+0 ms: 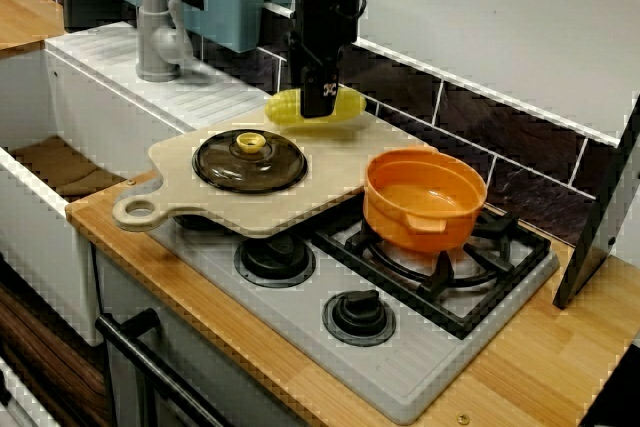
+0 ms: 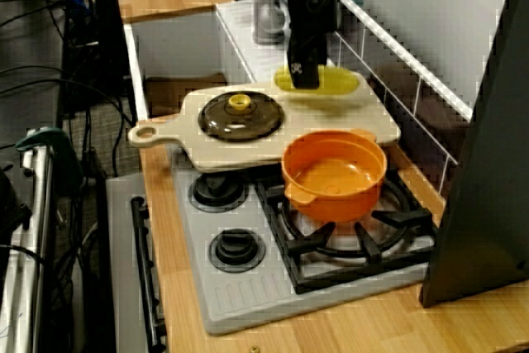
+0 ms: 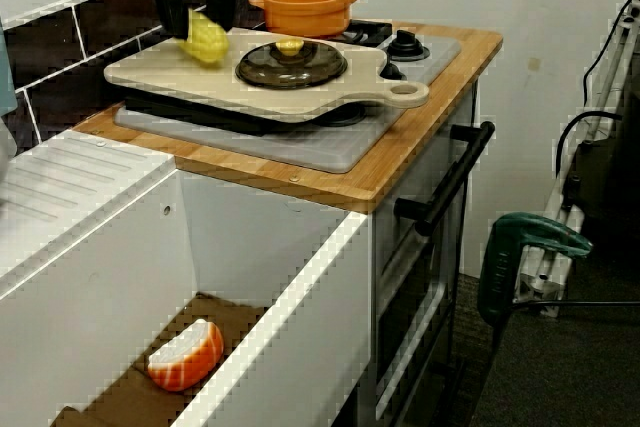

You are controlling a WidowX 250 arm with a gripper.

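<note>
We are seeing the black gripper (image 3: 196, 19) gripping the yellow plastic corn cob (image 3: 207, 39), which is held just above the beige wooden cutting board (image 3: 160, 77), near the dark brown round lid (image 3: 290, 65).

The hand (image 1: 320, 107) is black with a small white mark. The corn cob (image 1: 352, 105) is bright yellow. The cutting board (image 1: 330, 175) is pale beige. The lid (image 1: 265, 169) is dark, glossy brown with a yellow knob (image 1: 250, 141). The pot (image 1: 425, 205) is orange all over. The stove (image 1: 300, 297) is light grey, with black grates and dials. The bench (image 1: 540, 367) is honey-coloured wood grain. The wall tiles (image 1: 500, 137) are dark brown with white grout. In the view along the sink, the sink (image 3: 300, 277) is white and the toy piece (image 3: 185, 355) is orange and white.
</note>
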